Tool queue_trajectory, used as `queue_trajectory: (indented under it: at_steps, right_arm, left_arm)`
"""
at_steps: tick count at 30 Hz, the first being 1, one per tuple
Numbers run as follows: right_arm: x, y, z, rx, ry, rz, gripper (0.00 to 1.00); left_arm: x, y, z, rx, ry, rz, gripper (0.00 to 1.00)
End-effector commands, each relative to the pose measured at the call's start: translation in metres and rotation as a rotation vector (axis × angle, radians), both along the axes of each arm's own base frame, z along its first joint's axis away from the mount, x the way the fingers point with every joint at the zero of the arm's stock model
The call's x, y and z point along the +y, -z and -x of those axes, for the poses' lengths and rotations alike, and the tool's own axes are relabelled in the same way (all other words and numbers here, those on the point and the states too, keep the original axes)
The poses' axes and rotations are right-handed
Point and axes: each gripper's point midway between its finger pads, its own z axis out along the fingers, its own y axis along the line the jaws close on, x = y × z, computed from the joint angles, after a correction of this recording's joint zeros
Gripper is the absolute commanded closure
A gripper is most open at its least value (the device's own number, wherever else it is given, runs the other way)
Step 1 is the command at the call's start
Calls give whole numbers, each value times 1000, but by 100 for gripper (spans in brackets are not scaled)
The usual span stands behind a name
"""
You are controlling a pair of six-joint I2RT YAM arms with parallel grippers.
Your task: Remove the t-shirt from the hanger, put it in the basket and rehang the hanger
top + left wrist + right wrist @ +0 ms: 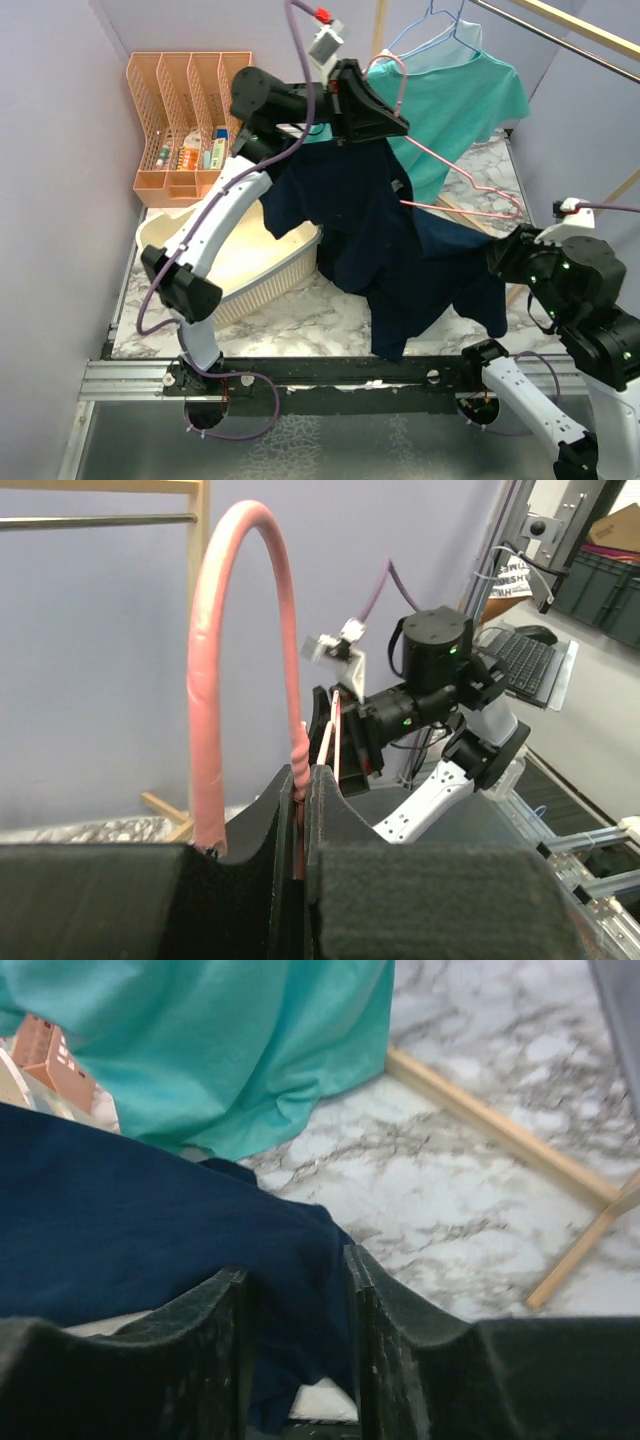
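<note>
Marble table (300, 310), top view: I hold the hanger (440, 160) aloft by its neck in the left gripper (390, 118), apparently so the shirt (360, 220) can slide clear. The hanger's bar slants down and right, hook up. The navy shirt drapes below the hanger, long axis downward; the right gripper (497, 255) takes the shirt's right side.

Left wrist: jaws narrow, clamped on the hanger neck.

Right wrist: jaws narrow, pinching shirt cloth.
</note>
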Motion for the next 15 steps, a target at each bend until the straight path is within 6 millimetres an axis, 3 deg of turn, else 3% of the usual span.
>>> queue_trajectory:
  at_steps: [1,4,7,11,15]
  right_arm:
    - [-10,-46,19,-124,2,-12,55]
    - [-22,-70,33,-207,39,-24,50]
    - [-20,-99,50,-316,-9,-45,46]
    - [0,-123,60,-406,-153,-45,42]
    - [35,-116,47,-353,-344,-19,41]
  left_arm:
    - [-31,-2,10,-5,66,-7,100]
    - [-51,12,8,11,113,-41,100]
    - [-62,29,3,39,143,-77,100]
    - [-68,47,6,55,183,-104,100]
    - [-75,56,28,31,260,-129,100]
